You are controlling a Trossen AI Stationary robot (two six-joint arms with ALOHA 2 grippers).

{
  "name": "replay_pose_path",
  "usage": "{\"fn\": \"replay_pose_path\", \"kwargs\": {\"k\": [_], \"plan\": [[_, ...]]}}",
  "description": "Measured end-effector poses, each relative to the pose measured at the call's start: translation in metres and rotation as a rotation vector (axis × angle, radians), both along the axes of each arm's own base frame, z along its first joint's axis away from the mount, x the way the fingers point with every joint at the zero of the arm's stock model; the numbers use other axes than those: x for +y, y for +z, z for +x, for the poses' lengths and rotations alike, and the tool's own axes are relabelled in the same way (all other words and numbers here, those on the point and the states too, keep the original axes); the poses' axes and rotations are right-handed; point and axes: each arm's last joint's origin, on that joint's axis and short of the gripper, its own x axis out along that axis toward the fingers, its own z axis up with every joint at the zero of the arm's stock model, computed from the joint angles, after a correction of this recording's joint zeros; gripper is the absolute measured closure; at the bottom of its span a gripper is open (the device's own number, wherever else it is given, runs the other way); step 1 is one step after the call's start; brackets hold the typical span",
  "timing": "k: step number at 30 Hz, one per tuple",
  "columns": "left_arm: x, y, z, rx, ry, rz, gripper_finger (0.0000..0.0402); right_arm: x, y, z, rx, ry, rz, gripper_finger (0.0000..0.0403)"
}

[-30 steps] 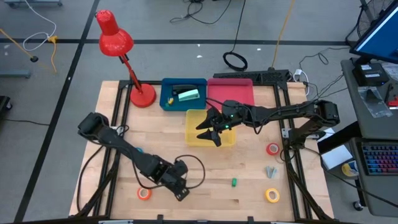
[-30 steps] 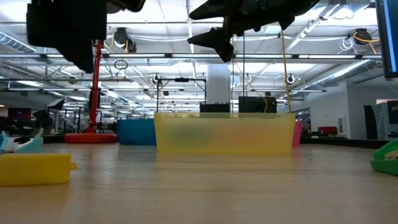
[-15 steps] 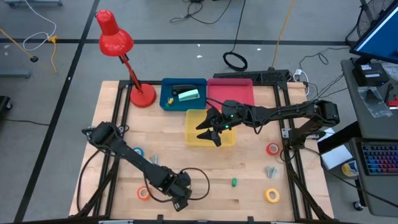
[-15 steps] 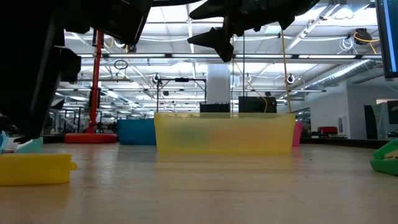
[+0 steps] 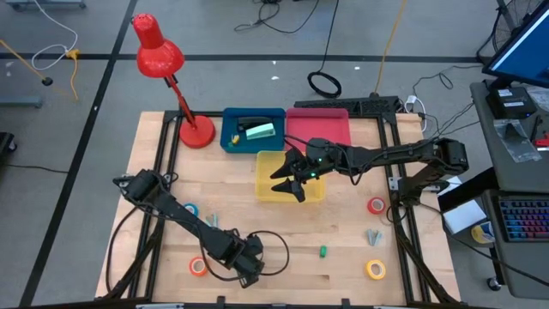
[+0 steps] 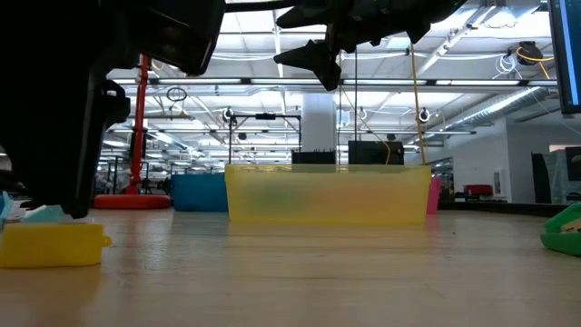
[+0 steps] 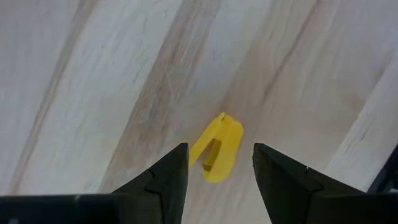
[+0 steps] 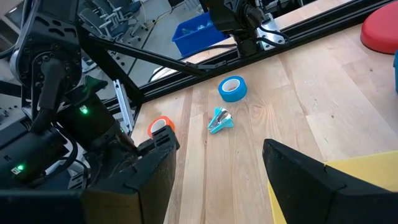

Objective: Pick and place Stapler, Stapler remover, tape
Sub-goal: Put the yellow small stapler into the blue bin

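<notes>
We list: wooden surface (image 5: 343, 275); yellow bin (image 5: 268, 165), right claw (image 5: 292, 182) above it, released, empty; left claw (image 7: 216, 163) low at near edge, released, straddling a small yellow piece (image 7: 217, 147); tape rolls: blue (image 8: 233, 88), orange (image 8: 160, 127), red (image 5: 376, 206), yellow (image 5: 375, 269).

In the overhead view the left tool (image 5: 249, 273) hides the small yellow piece (image 7: 216, 149) beneath it, while the low view cuts off a green object (image 6: 565, 229) at its edge.
</notes>
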Motion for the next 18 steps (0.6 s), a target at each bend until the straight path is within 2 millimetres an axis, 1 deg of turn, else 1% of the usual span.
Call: {"fn": "replay_pose_path", "kwargs": {"k": [6, 13, 18], "plan": [[0.0005, -0.0002, -0.0006, 0.0, -0.051, 0.017, 0.0222, 0.0, 0.0, 0.0, 0.0, 0.0, 0.0, 0.0167], [0.002, -0.0004, -0.0007, -0.021, -0.127, 0.078, 0.0222, 0.0, 0.0, 0.0, 0.0, 0.0, 0.0, 0.0167], [0.0018, -0.0015, -0.0006, -0.018, -0.15, 0.08, 0.0222, 0.0, 0.0, 0.0, 0.0, 0.0, 0.0, 0.0167]]}}
